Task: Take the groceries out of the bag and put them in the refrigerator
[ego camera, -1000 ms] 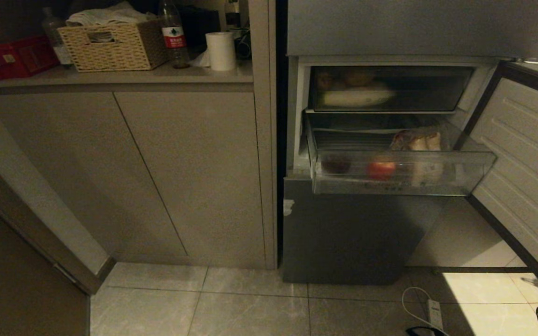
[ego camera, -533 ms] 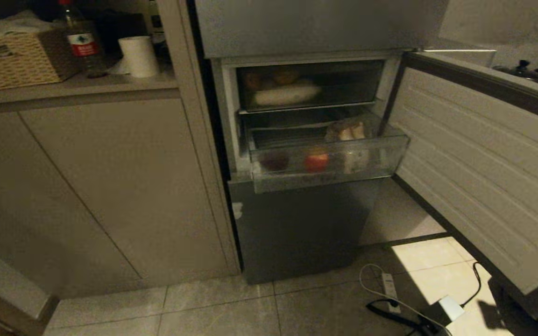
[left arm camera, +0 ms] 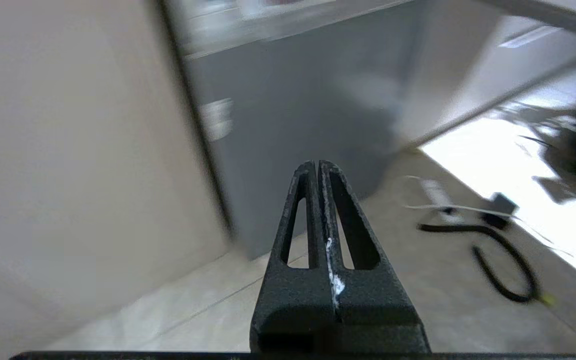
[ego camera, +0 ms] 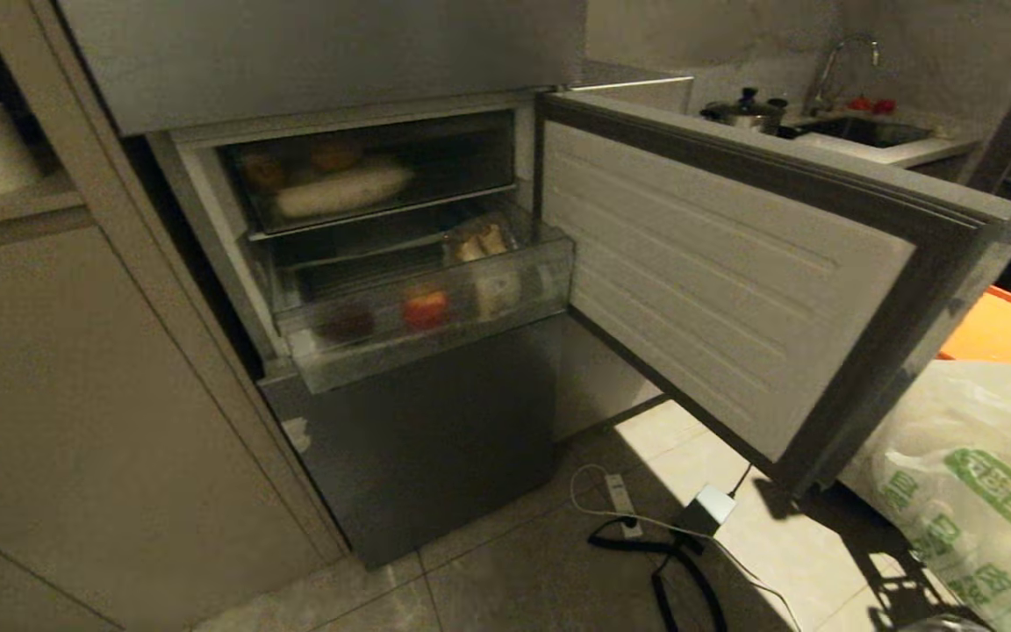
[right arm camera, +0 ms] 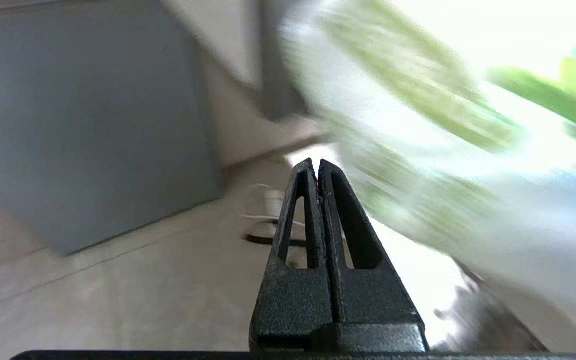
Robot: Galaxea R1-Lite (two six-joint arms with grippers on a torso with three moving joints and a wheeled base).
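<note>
Dim kitchen tiles run beneath the tall grey-steel refrigerator (ego camera: 418, 439), whose middle door (ego camera: 734, 281) swings wide toward the robot's right, baring a clear drawer (ego camera: 435, 307) pulled out with a red fruit (ego camera: 425, 309) inside. At the right edge sits the crinkly white plastic bag with green characters (ego camera: 971, 491), beside an orange tray (ego camera: 1010, 333). Neither arm shows in the head view; the left gripper (left arm camera: 318, 170) and right gripper (right arm camera: 316, 167) are both pinched together, empty, above the floor. To reach the groceries, the robot should probably face the bag squarely and spread the right jaws first. Black cables and a power strip (ego camera: 621, 502) lie on the floor between fridge and bag, and the open door's corner stands close to the bag, narrowing the path.
</note>
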